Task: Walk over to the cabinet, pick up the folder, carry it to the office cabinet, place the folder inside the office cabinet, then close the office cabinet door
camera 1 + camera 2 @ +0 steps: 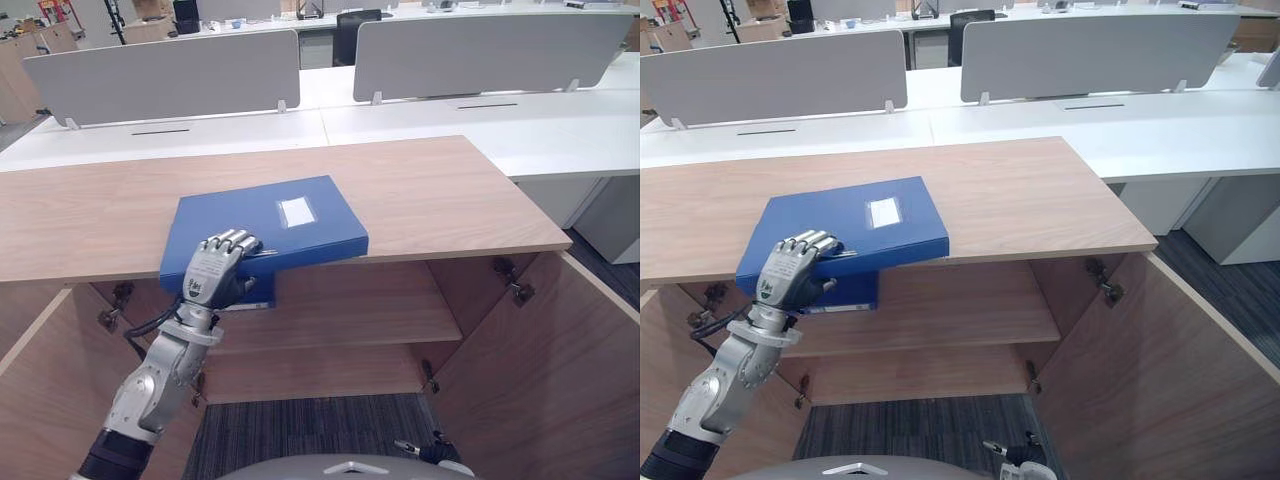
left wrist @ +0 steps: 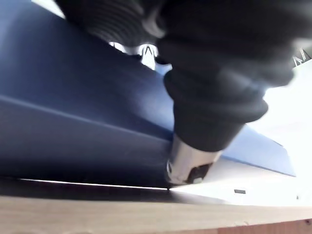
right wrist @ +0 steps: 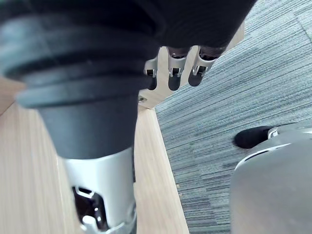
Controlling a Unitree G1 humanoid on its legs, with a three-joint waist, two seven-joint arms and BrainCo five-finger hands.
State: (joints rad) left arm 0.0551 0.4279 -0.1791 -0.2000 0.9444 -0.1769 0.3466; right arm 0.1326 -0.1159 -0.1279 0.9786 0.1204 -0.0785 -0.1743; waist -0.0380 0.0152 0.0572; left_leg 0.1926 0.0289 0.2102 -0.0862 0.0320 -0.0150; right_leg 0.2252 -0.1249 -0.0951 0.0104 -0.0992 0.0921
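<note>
The left arm [image 1: 160, 378] is built of rounded silver-grey segments joined at darker seams, with a black sleeve-like band at its lower end. The left hand [image 1: 213, 268] has a pale silver back with a small dark marking, and silver fingers [image 1: 232, 240] set in a row. Seen from the wrist, its black ribbed cover [image 2: 214, 97] tapers to a silver metal piece with a dark recess. The right hand [image 3: 173, 73] shows silver, dark-tipped fingers under a similar ribbed black cover.
</note>
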